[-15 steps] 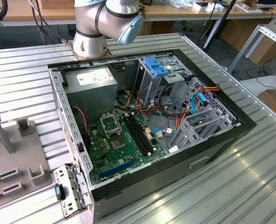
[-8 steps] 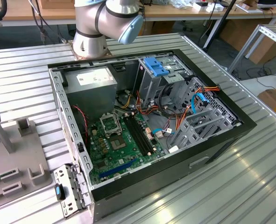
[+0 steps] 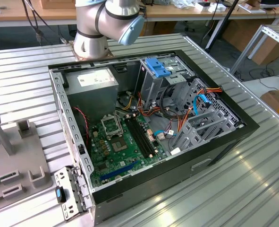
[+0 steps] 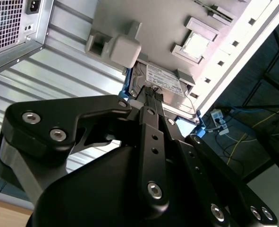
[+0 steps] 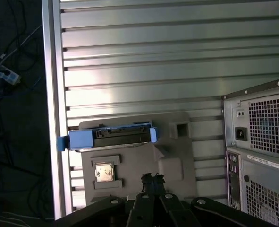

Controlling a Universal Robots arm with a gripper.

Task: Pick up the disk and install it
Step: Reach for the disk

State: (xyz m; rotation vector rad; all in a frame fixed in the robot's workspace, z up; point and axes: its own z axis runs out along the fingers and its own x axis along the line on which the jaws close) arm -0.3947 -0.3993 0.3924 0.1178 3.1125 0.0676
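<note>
The disk (image 5: 112,137) stands on edge in a slot of a grey fixture (image 5: 144,165), held in its bright blue carrier, close to the table's edge. The second wrist view shows its white printed label (image 4: 165,80) and silver-grey body. My gripper (image 5: 153,178) hovers over the fixture a short way from the disk, its black fingertips close together with nothing between them. In the second wrist view the gripper (image 4: 153,93) lines up in front of the disk's label, apart from it.
An open computer case (image 3: 148,123) lies on the ribbed metal table, holding a green motherboard, a grey power-supply box (image 3: 92,87) and a grey cage with a blue top (image 3: 158,71). The grey fixture (image 3: 16,156) sits at the exterior view's left. The case's rear panel (image 5: 257,151) stands beside the fixture.
</note>
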